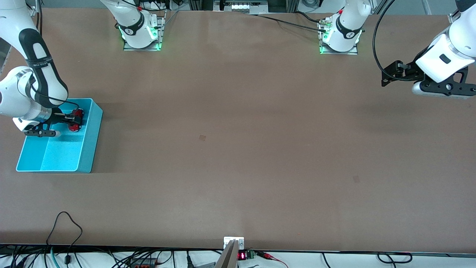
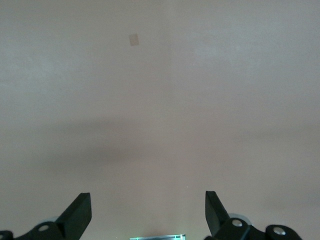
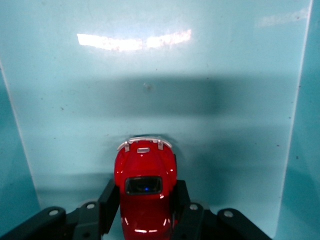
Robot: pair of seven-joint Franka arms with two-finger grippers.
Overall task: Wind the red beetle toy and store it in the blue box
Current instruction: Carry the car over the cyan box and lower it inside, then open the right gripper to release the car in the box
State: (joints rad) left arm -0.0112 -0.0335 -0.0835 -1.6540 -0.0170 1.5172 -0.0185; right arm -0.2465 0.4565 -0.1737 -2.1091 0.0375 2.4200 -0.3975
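Right gripper is down inside the blue box at the right arm's end of the table, in the part of the box farther from the front camera. Its fingers are opening at both flanks of the red beetle toy. In the right wrist view the toy's silvery bumper sticks out past the fingertips, over the box floor. Can't tell if the wheels touch the floor.

Left gripper waits up over bare table at the left arm's end. Fingers spread wide, holding nothing.
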